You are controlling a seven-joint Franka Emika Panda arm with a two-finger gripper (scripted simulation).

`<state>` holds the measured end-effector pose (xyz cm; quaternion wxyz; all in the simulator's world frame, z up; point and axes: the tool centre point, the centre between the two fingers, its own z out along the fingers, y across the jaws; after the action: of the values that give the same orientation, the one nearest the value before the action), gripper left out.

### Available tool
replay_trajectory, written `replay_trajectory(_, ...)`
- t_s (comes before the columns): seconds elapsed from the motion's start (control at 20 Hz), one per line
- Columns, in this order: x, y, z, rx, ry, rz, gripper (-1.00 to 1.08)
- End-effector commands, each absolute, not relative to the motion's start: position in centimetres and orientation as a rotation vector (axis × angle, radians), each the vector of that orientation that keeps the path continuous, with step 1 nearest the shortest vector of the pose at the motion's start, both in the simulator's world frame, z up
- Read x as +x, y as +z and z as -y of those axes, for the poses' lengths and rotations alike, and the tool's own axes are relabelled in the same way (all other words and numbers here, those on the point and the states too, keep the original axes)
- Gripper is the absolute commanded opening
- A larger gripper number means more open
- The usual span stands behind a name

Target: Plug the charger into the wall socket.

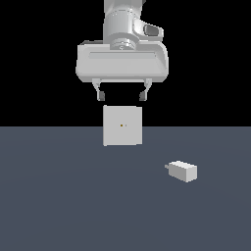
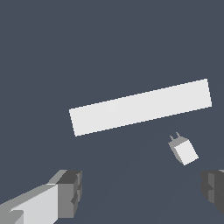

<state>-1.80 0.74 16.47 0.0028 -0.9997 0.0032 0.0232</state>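
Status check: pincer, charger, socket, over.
Pincer open, empty, up above the socket. Charger lying on the floor at the exterior view's right, ungrasped, apart from the socket. Nothing between them.

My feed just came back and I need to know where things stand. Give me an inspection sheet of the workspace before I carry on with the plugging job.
Surface: flat dark blue-grey floor, plain.
Charger: small white rectangular block lying loose on the floor, prongs towards the exterior view's left, not held, apart from the plate.
Wall socket: upright light grey square plate with a tiny orange dot at its centre, nothing plugged in.
Clutter: nothing seen.
Gripper: large white gripper hanging above the plate, jaws wide apart, empty.
Cables: nothing seen.
Surroundings: black background behind the floor.
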Motion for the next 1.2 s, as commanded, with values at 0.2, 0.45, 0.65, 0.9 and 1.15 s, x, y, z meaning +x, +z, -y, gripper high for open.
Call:
replay_trajectory(0.2, -1.9, 16.4, -0.6, -3.134, 0.065, -0.002, 1.00)
replay_trajectory(0.45, -2.3, 16.1, -0.2, -3.131, 0.033, 0.031, 1.00)
replay_trajectory(0.65, -2.8, 15.6, 0.5, -3.125, -0.009, 0.075, 1.00)
replay_trajectory(0.9, -3.6, 14.8, 1.6, -3.113, -0.082, 0.151, 1.00)
replay_trajectory(1.15, -4.4, 13.7, 3.0, -3.095, -0.169, 0.240, 1.00)
